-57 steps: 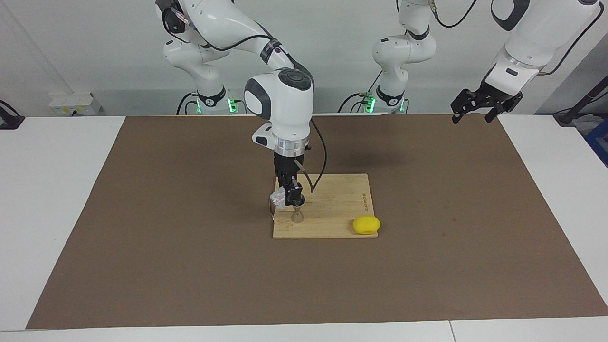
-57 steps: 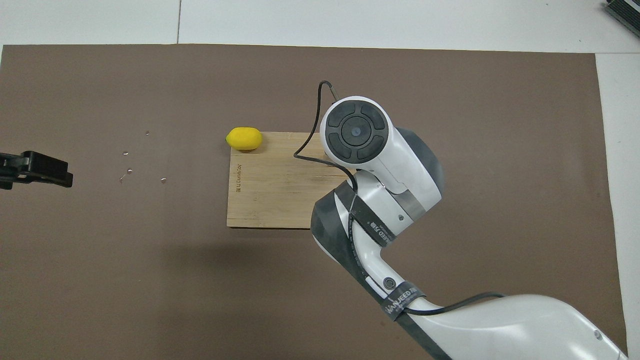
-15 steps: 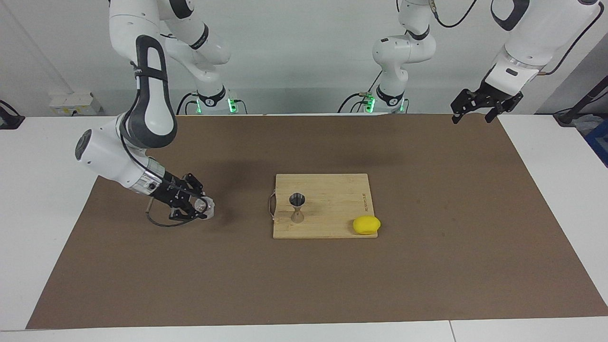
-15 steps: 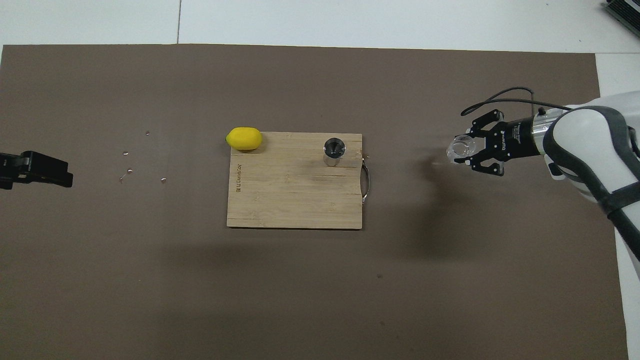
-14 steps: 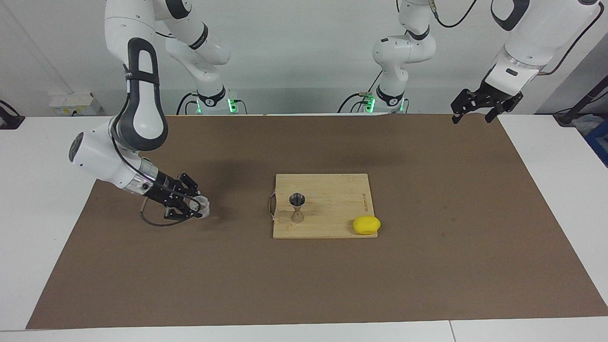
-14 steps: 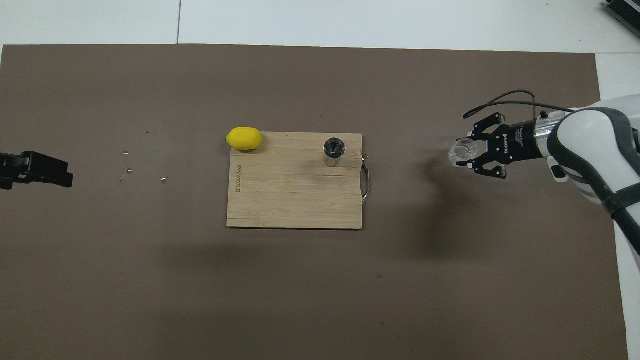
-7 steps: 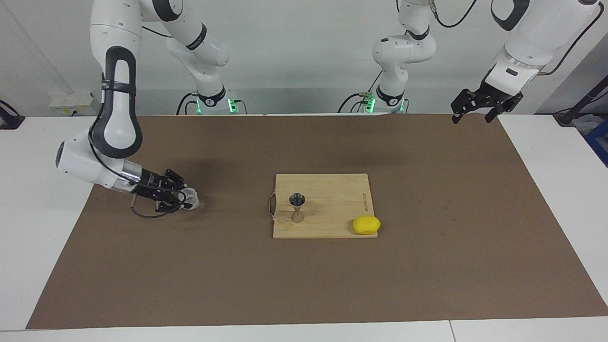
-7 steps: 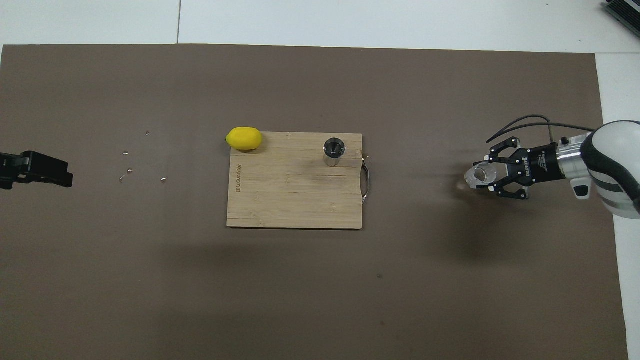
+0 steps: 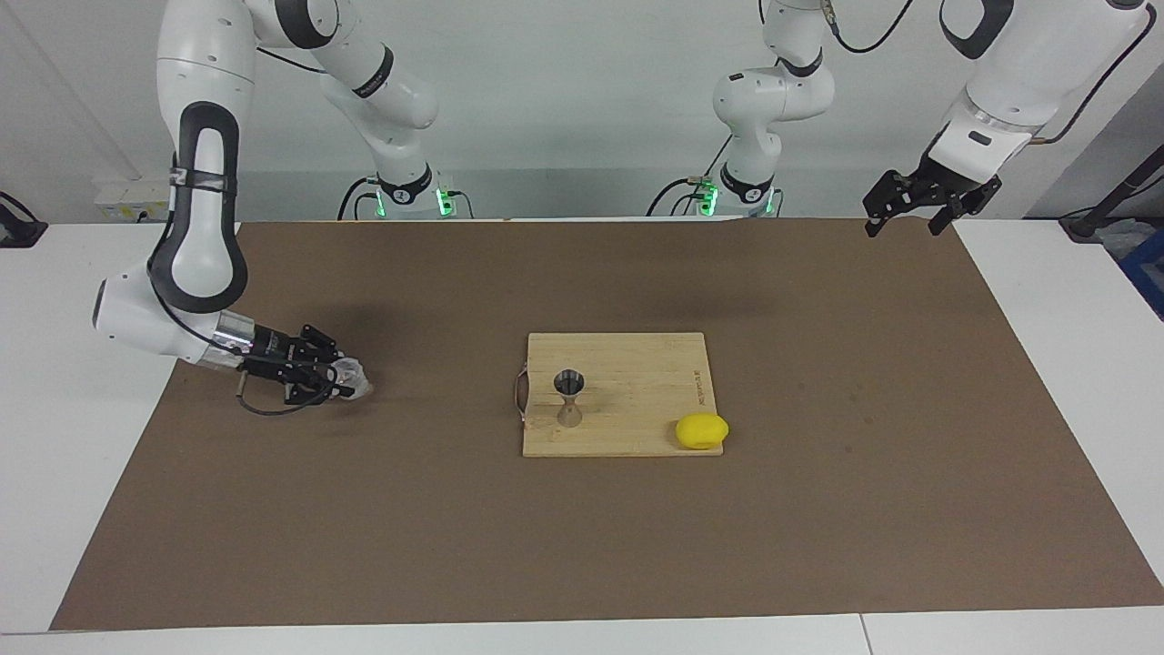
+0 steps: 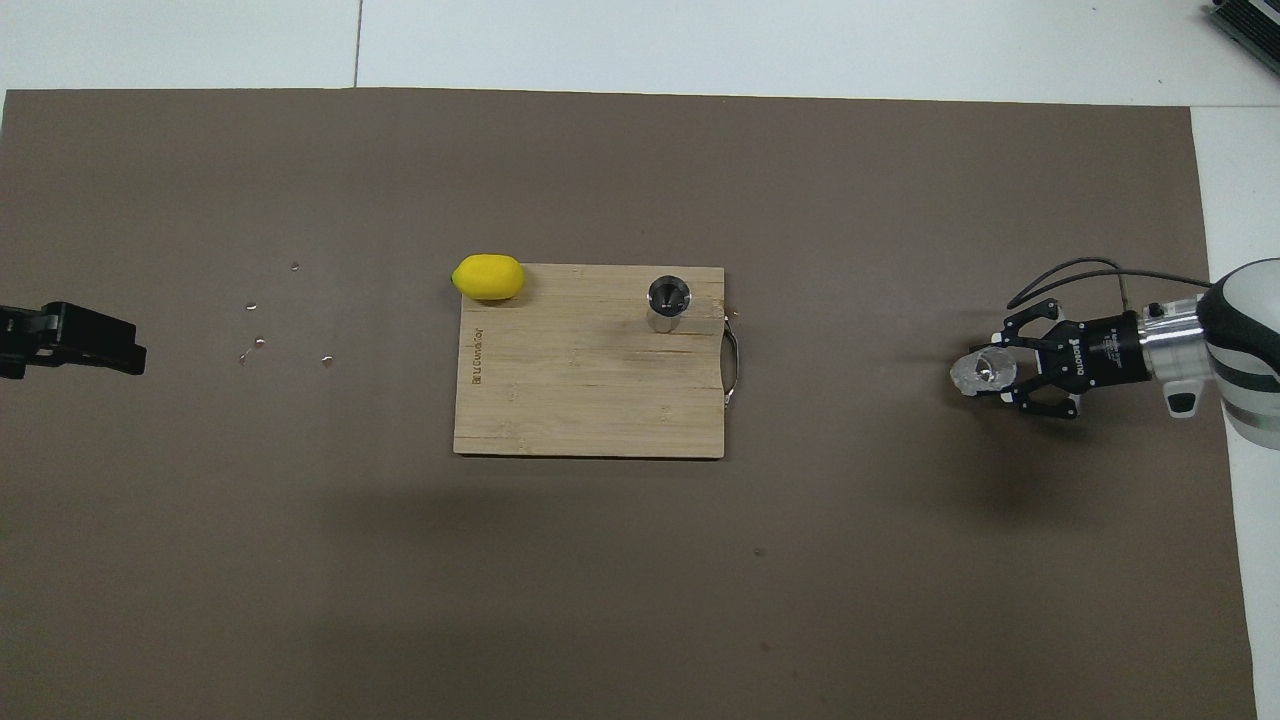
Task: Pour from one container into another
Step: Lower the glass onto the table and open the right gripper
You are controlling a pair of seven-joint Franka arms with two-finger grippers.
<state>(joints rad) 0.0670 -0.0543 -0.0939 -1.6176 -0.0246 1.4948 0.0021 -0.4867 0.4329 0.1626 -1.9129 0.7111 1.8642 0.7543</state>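
The brown mat (image 9: 582, 546) holds a cutting board (image 9: 637, 364) with the jigger (image 9: 570, 398) upright on it. The right gripper (image 9: 341, 377) has carried the glass cup (image 9: 353, 375) away toward its own end — pouring looks done. Left gripper (image 9: 909, 216) waits, fingers spread.

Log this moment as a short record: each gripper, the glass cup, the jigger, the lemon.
right gripper: shut on the glass cup, low over the brown mat at the right arm's end
left gripper: open, empty, waiting over the mat's left edge
jigger: upright on the cutting board
lemon: at the board's corner
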